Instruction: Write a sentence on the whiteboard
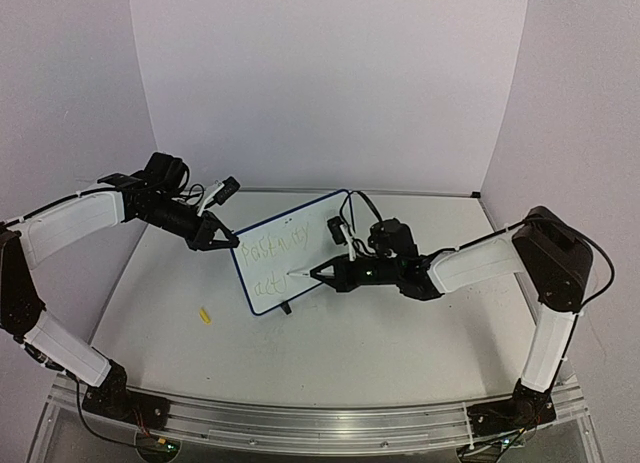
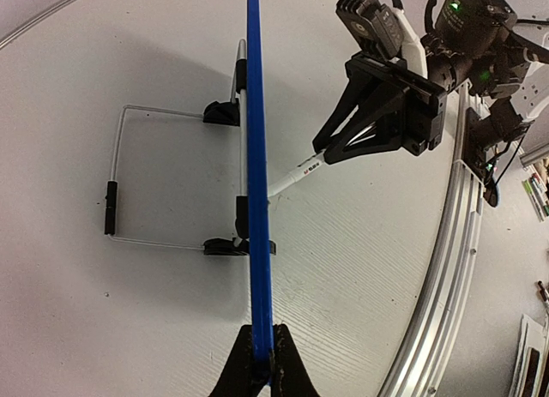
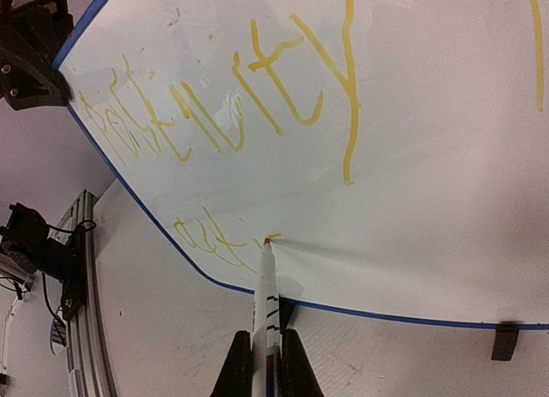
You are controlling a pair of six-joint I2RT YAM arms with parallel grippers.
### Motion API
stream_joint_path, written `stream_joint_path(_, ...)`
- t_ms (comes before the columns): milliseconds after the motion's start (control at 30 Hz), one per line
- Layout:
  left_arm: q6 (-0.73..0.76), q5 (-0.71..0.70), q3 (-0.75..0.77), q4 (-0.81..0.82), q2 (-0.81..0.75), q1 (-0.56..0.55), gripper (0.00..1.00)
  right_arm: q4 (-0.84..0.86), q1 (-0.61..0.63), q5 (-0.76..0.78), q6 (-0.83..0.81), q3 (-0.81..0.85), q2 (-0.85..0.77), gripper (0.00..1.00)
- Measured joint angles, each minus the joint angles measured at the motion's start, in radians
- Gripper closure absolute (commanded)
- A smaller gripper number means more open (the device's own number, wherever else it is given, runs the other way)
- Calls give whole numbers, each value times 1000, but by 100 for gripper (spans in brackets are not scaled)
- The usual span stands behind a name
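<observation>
The whiteboard [image 1: 300, 248], white with a thin blue frame, stands tilted on the table on black feet. Yellow handwriting [image 1: 272, 250] fills an upper line; a short second line [image 3: 210, 241] starts lower left. My left gripper [image 1: 228, 239] is shut on the board's left edge, seen edge-on as a blue strip [image 2: 257, 200]. My right gripper [image 1: 322, 274] is shut on a white marker [image 3: 266, 298] whose tip touches the board at the end of the second line. The marker [image 2: 296, 172] also shows in the left wrist view.
A small yellow marker cap [image 1: 205, 314] lies on the table left of the board. A wire stand [image 2: 116, 183] props the board from behind. An aluminium rail [image 1: 300, 423] runs along the near edge. White walls enclose the table.
</observation>
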Motion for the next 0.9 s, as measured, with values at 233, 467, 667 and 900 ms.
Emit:
stream_joint_path(233,0,0,0,0,0,0,100,-27,0,4,-2,0,8,100)
stream_joint_path(467,0,0,0,0,0,0,100,-49,0,20,-4,-1,11,100)
stream_joint_path(667,0,0,0,0,0,0,100,-60,3,38,-10,-2,4,100)
stream_joint_path(900,0,0,2,0,1,0,100,-75,3,66,-15,-2,-26,100)
